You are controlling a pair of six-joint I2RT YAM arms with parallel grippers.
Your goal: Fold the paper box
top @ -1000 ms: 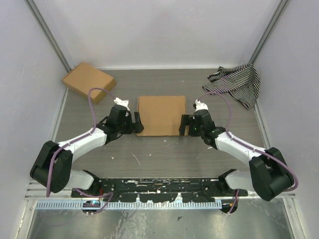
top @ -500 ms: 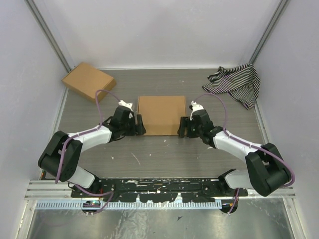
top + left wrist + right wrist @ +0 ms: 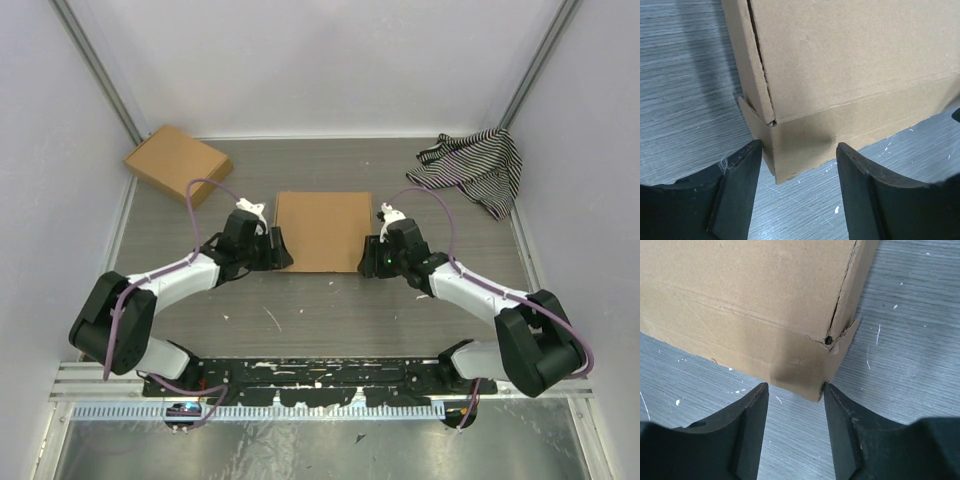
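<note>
Paper box closed, squarish, lying flat mid-tabletop. Left tool released, jaws spread astride box's near-left corner. Right tool released, jaws spread astride near-right corner.

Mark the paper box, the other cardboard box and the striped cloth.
paper box (image 3: 322, 230): top external view, middle of its top face.
other cardboard box (image 3: 178, 165): top external view, centre of its top.
striped cloth (image 3: 475, 168): top external view, middle of the fabric.

Closes in with pale walls on three sides around a grey wood-grain table, white-flecked, under soft even light.
</note>
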